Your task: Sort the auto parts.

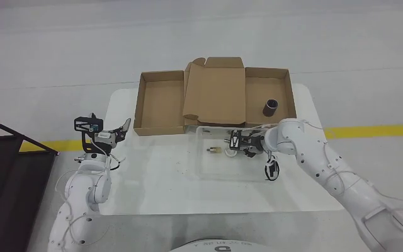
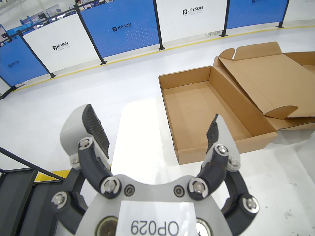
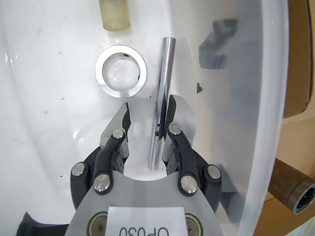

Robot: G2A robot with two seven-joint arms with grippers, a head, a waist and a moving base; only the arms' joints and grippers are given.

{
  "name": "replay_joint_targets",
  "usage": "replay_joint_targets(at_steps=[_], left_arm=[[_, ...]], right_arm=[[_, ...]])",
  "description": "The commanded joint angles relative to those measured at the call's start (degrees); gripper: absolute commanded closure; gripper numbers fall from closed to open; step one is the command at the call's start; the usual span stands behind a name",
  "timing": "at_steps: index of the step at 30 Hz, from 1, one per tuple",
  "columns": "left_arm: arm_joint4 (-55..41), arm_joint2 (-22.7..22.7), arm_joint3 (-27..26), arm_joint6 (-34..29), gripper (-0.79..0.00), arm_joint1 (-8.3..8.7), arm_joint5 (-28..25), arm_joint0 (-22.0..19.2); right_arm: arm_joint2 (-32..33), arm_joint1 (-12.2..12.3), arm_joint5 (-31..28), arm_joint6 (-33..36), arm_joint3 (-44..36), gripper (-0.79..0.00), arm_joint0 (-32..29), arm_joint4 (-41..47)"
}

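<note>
Right gripper: the right gripper [image 3: 149,100] is down inside a clear plastic tray [image 1: 211,169], its fingers apart and clamping nothing.
Rod: a slender polished metal rod [image 3: 163,82] lies on the tray floor between those fingers, resting against one ribbed pad [image 3: 170,111] and apart from the other.
Ring: a flat silver metal ring [image 3: 99,71] lies just beside the rod, beyond the fingertips.
Cylinder: a translucent yellowish cylinder with a metal end [image 3: 114,8] lies farther along the tray floor.
Box: an open brown cardboard box [image 1: 160,107] with two compartments and a folded centre flap sits behind the tray on the white table [image 1: 157,189].
Tube: a short dark brown tube [image 1: 271,107] stands in the box compartment on the robot's right.
Left gripper: the left gripper [image 2: 151,111] hangs over the table's left edge, fingers spread wide and holding nothing, near the other compartment.
</note>
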Motion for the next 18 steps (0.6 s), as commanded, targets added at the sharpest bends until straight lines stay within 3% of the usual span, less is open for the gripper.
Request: replay_joint_targets(at_steps=[1, 6, 9, 13, 15, 18], left_arm=[[0.0, 0.0, 0.0, 0.0, -0.785, 0.00, 0.0, 0.0], [0.0, 0.0, 0.0, 0.0, -0.785, 0.00, 0.0, 0.0], [0.0, 0.0, 0.0, 0.0, -0.785, 0.00, 0.0, 0.0], [0.0, 0.0, 0.0, 0.0, -0.785, 0.00, 0.0, 0.0], [0.0, 0.0, 0.0, 0.0, -0.785, 0.00, 0.0, 0.0], [0.0, 0.0, 0.0, 0.0, -0.785, 0.00, 0.0, 0.0]], right_arm=[[-0.5, -0.4, 0.0, -0.1, 0.8, -0.252, 0.6, 0.4], [-1.0, -0.9, 0.0, -0.3, 2.4, -0.225, 1.7, 0.8], [-1.4, -1.2, -0.5, -0.2, 3.2, -0.271, 2.1, 0.8], [-2.3, -1.9, 0.0, 0.7, 4.5, -0.265, 2.7, 1.0], [-2.7, -2.1, 0.1, 0.9, 5.0, -0.249, 3.0, 1.1], [-3.0, -2.4, 0.0, 0.8, 5.6, -0.145, 3.2, 1.2]])
